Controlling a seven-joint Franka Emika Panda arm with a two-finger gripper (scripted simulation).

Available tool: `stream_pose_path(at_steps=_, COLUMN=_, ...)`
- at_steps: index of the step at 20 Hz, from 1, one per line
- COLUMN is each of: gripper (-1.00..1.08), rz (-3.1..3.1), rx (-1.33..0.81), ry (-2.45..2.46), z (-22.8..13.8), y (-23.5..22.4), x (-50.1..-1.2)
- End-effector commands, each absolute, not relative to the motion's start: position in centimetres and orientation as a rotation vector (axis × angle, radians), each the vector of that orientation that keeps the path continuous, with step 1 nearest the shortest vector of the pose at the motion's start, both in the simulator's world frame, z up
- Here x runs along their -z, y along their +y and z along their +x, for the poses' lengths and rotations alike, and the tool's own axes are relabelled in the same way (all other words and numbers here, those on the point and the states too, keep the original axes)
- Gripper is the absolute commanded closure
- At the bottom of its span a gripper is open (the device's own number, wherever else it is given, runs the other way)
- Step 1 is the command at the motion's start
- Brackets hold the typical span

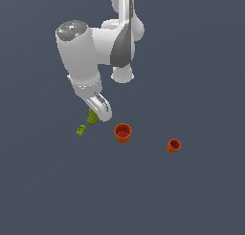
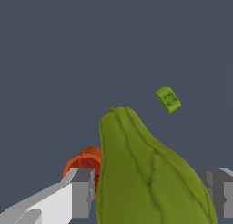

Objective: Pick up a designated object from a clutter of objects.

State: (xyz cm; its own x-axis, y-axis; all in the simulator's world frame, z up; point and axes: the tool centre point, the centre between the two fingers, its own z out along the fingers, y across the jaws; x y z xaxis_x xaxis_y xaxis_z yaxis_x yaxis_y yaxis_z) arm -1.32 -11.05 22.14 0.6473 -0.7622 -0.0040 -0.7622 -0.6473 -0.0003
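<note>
I have the arm bent low over the bench (image 1: 201, 200), its gripper (image 1: 98, 115) down at the olive-green lumpy object (image 1: 92, 117), which shows in the exterior view only as a green sliver poking out beside the finger housing. The wrist view tells more: the olive-green lumpy object (image 2: 145, 173) fills the space between the two fingers (image 2: 82, 191), broad end toward the camera, tapered tip pointing away. The gripper (image 2: 150, 193) is closed on it, one grey pad on either side of the body; on the one side no gap shows between pad and skin, on the other the pad sits against it too, so I read it as held. The object is already clear of the bench. The tiny green block (image 1: 81, 130) lies just beside it toward the exterior view's left, apart from the fingers. The larger orange cup (image 1: 123, 132) stands near on the exterior view's right, and in the wrist view part of the larger orange cup (image 2: 84, 164) sits behind the one finger. The smaller orange cup (image 1: 173, 145) is well apart. I judge this the lift after the grasp: closed, and carrying the object up. Next move calls for keeping the grip on the wide, ribbed body, where the surface is lumpy and may slip, and going on with a straight lift that clears the near cup.
</note>
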Motion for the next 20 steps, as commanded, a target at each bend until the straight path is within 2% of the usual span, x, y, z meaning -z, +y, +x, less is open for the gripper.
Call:
stream_pose_path(at_steps=1, gripper=1.08, rz=-2.85, rx=-0.001, ry=1.319, z=-2.6, y=-10.5, x=-23.8)
stream_pose_path(at_steps=20, gripper=1.08, rz=-2.852, rx=0.001, ry=1.321, z=-11.9, y=-6.3, x=-35.9)
